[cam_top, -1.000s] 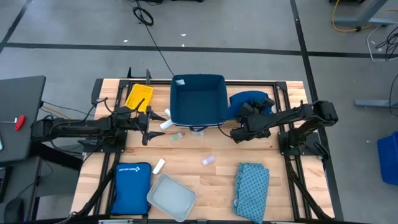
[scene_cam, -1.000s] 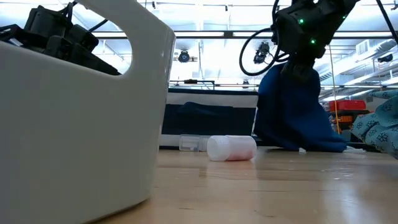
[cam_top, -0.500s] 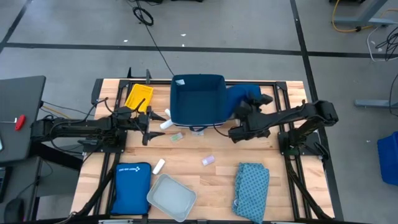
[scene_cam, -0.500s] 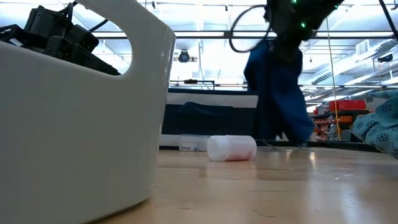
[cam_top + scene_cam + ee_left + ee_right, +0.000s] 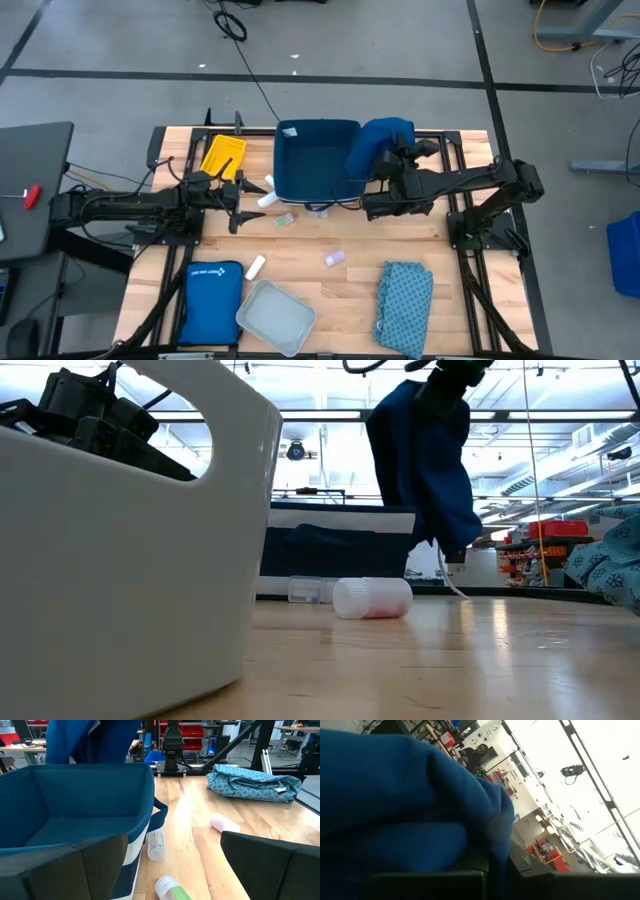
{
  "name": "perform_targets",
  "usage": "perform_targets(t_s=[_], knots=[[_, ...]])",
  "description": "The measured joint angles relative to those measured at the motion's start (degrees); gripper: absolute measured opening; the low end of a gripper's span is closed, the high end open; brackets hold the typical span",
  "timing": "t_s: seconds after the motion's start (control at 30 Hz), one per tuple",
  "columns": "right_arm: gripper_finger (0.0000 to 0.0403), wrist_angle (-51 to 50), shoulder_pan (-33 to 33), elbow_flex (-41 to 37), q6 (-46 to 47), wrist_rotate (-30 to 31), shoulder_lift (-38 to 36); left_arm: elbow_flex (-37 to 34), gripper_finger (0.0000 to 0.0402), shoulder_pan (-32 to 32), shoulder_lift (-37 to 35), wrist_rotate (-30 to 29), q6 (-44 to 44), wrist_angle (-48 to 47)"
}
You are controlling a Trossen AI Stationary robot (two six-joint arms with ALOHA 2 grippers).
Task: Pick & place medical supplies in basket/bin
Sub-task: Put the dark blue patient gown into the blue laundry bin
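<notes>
High view: the right gripper is clenching the soft dark blue cloth bundle at the large navy soft-sided rectangular bin's rim; the left gripper is waiting, fingers spread. Low view: the bundle is hanging limp, seemingly light, best pinched at a fold.

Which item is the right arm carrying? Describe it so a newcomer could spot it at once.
Start at the big navy bin at the table's far edge. Over its right rim, the right gripper holds a dark blue cloth bundle off the table. Unlike the teal patterned cloth, it is plain and hangs in the air.
</notes>
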Motion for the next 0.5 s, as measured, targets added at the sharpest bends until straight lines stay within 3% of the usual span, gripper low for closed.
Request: perform_targets(t_s=[0.23, 0.5], knots=[[0.0015, 6.86, 3.69, 0.00, -3.48, -3.13, 0.00, 0.00, 0.0324, 0.00, 0.00, 0.00, 0.64, 0.94], [0.0015, 31.17, 8.34, -0.02, -25.23, -19.77, 0.00, 0.00, 0.0324, 0.02, 0.00, 0.02, 1.67, 1.08]])
